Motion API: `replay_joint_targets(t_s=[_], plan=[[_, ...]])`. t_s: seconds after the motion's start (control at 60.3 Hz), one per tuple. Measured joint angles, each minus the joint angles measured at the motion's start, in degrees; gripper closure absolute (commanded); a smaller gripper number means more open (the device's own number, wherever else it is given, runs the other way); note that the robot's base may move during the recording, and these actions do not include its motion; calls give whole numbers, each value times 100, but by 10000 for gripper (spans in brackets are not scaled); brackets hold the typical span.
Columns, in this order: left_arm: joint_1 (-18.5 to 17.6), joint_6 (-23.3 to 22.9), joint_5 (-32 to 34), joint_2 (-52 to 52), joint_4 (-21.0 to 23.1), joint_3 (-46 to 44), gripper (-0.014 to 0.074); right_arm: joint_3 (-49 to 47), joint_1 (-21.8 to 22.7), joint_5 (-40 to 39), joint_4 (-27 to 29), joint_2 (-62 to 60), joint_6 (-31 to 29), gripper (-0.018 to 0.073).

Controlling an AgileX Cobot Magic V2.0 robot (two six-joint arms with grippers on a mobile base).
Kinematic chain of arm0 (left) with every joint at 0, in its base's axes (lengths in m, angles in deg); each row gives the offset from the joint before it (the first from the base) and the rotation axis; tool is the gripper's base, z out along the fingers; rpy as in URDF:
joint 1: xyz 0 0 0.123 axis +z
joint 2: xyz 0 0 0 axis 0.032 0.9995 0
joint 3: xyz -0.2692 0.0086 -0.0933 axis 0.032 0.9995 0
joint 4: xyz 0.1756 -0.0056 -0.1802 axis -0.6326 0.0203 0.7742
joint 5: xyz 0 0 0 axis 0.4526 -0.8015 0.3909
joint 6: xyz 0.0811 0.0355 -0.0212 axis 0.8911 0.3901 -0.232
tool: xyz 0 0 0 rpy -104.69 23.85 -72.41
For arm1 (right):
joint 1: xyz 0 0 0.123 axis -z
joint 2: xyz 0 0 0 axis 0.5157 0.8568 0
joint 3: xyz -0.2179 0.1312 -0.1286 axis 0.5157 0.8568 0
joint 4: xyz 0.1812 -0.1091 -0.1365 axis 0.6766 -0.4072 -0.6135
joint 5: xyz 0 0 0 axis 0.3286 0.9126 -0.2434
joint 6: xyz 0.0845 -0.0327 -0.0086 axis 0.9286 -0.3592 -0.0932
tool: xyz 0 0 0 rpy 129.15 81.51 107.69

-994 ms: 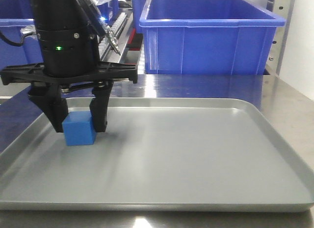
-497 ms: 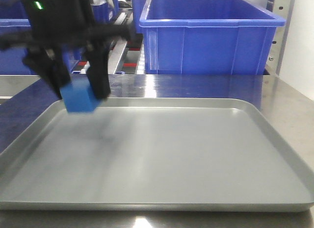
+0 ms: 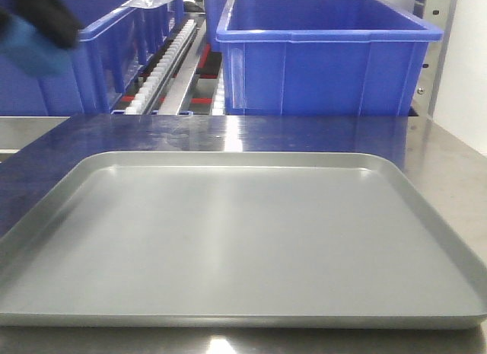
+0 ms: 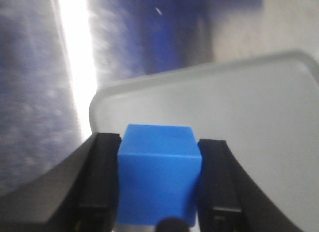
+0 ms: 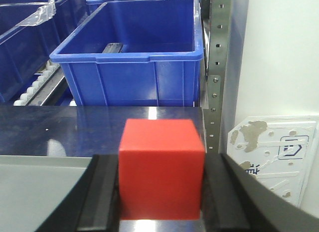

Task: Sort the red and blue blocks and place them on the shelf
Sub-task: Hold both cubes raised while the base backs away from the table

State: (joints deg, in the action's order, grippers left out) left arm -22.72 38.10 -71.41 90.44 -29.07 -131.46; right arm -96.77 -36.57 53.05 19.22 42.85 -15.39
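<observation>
My left gripper [image 4: 159, 147] is shut on the bright blue block [image 4: 158, 177] and holds it high above the far-left corner of the grey tray [image 4: 239, 102]. In the front view it is a dark blur at the top left edge [image 3: 34, 19] with the blue block [image 3: 30, 53] under it. My right gripper [image 5: 162, 162] is shut on the bright red block [image 5: 162, 167], pointing almost level towards the blue crates. The right gripper does not show in the front view. The shelf's front rail with screws is out of view.
The shallow grey tray [image 3: 426, 209] lies on a steel surface [image 3: 449, 164]. Large blue crates [image 3: 327, 57] stand behind it, with a roller track [image 3: 163, 68] between them. A perforated steel upright [image 5: 217, 67] and a white wall stand at the right.
My left gripper has lifted the blue block off the tray's left side and carried it up and left, almost out of the front view. The tray now holds nothing.
</observation>
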Motion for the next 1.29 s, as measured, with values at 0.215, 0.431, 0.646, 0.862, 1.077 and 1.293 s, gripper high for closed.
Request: replay_joint_targets(t_s=[0.215, 0.431, 0.646, 0.862, 1.077, 1.293], plan=[[742, 9, 991, -1442, 0, 1107, 475, 0, 0, 0, 0, 0, 0, 492], [1249, 9, 1198, -2693, -225, 1755, 470, 0, 0, 0, 0, 0, 0, 492], [1628, 9, 1222, -3657, -499, 2134, 470, 0, 0, 0, 0, 0, 0, 492], [1654, 9, 1310, -4223, -1064, 2155, 470, 0, 0, 0, 0, 0, 0, 492], [1654, 9, 1368, -4356, -1163, 2155, 470, 0, 0, 0, 0, 0, 0, 492], [1658, 9, 1613, -4360, -1184, 2155, 472, 0, 0, 0, 0, 0, 0, 492]])
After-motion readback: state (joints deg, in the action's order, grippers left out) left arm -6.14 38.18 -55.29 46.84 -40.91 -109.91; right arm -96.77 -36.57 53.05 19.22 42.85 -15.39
